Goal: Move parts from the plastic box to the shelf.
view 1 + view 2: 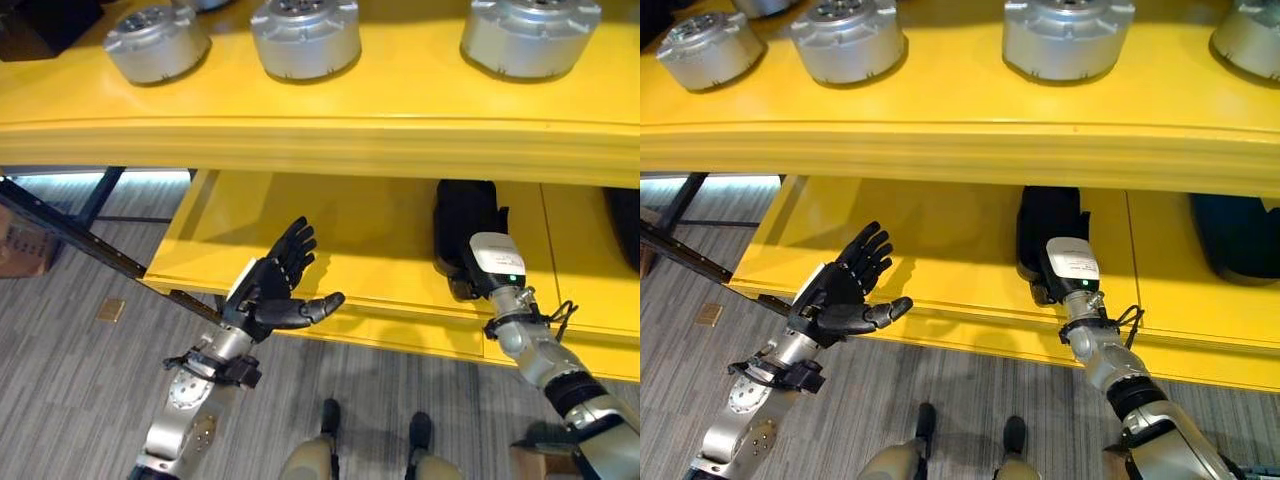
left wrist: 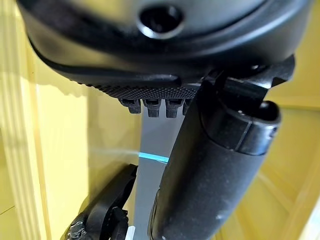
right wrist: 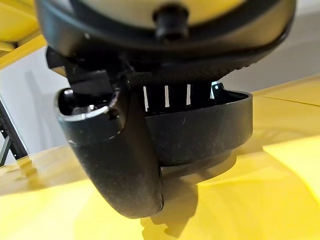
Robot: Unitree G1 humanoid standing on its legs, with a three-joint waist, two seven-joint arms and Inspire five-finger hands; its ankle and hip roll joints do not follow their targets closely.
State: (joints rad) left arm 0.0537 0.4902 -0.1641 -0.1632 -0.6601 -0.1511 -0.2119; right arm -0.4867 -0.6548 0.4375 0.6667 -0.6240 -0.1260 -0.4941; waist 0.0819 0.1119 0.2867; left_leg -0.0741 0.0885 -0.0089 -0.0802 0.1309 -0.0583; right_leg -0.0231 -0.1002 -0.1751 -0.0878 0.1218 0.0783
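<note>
Left hand [image 1: 268,290]: at 7 o'clock, in front of the lower shelf [image 1: 350,240]; fingers straight and spread, holding nothing.
Right hand [image 1: 1048,235]: at 4 o'clock, reaching onto the lower shelf; fingers against a black part [image 3: 200,132] resting on the yellow board, grasp cannot be told.
Upper shelf [image 1: 400,110]: at 12 o'clock, carries silver round parts [image 1: 305,35].
Progress: judged well along; the black part is being placed, release pending.

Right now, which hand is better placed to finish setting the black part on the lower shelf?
The right hand: it reaches under the upper shelf with the black part against its fingers, just above the lower shelf. The left hand hangs open, holding nothing, at the shelf's front edge.
</note>
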